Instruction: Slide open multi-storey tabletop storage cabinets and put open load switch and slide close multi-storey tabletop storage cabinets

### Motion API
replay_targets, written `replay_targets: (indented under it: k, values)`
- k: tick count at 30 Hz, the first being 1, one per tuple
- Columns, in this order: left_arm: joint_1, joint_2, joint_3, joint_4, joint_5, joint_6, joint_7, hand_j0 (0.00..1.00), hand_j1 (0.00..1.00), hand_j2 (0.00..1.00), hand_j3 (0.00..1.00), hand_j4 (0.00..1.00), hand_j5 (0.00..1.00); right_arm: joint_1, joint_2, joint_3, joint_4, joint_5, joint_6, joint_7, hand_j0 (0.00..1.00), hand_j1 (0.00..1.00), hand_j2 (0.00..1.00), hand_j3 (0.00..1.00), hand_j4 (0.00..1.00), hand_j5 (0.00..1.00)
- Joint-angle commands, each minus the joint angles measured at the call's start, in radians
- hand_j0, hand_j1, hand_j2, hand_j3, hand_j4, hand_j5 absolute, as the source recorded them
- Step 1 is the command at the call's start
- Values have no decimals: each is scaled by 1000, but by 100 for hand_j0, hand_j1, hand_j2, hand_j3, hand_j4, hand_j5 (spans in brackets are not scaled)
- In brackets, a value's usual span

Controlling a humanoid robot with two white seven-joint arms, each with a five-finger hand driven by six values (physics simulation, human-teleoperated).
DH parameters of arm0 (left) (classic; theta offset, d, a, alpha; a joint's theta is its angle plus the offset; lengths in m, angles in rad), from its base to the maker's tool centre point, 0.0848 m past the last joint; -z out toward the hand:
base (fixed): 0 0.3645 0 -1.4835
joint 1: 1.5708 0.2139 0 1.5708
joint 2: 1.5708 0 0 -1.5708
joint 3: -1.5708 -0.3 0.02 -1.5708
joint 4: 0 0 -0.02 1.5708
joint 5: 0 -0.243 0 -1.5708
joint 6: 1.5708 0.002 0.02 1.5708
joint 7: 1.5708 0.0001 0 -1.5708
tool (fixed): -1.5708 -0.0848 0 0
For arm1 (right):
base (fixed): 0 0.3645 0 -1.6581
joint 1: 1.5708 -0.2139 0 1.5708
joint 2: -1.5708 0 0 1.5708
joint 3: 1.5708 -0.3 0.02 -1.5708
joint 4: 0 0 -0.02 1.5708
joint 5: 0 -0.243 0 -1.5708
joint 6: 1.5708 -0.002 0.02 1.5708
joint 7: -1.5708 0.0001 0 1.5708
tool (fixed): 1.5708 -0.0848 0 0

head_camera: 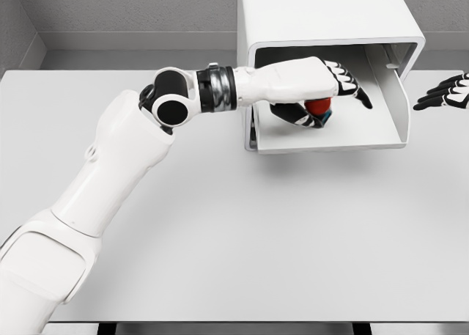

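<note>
Left hand (322,93) curled around red-and-teal load switch (319,108), over pulled-out drawer (330,133).
Reaching into white storage cabinet (322,20) on table (256,240); switch held above drawer floor. Right hand (445,91) at right edge, fingers spread, holding nothing.

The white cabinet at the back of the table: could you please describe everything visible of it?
The cabinet is a glossy white box with rounded corners, standing at the far side of the table. Its drawer is pulled out toward the camera, a shallow white tray. The left hand reaches over the tray, holding a red and teal switch above its floor. The right hand lies apart, to the cabinet's right.
</note>
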Motion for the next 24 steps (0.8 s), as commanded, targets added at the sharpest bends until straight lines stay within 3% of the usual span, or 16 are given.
replay_targets:
  k: [1, 9, 15, 24]
  values:
    - [0, 0, 4, -2, 7, 3, 1, 88, 88, 88, 88, 88, 88, 0, -3, -2, 0, -5, 3, 0, 100, 100, 100, 100, 100, 100]
    - [3, 9, 4, -11, 10, 3, 1, 98, 98, 98, 98, 98, 98, 0, -1, -3, -3, -5, 3, 0, 100, 100, 100, 100, 100, 100]
    - [9, 29, 7, -78, 22, 3, 1, 100, 100, 100, 100, 100, 100, 0, -3, -3, -2, -5, 3, 0, 100, 100, 100, 100, 100, 100]
    - [20, 137, 6, -186, 151, 3, 1, 100, 100, 100, 100, 100, 100, 8, -3, -2, -5, -5, 3, 1, 100, 100, 100, 100, 100, 100]
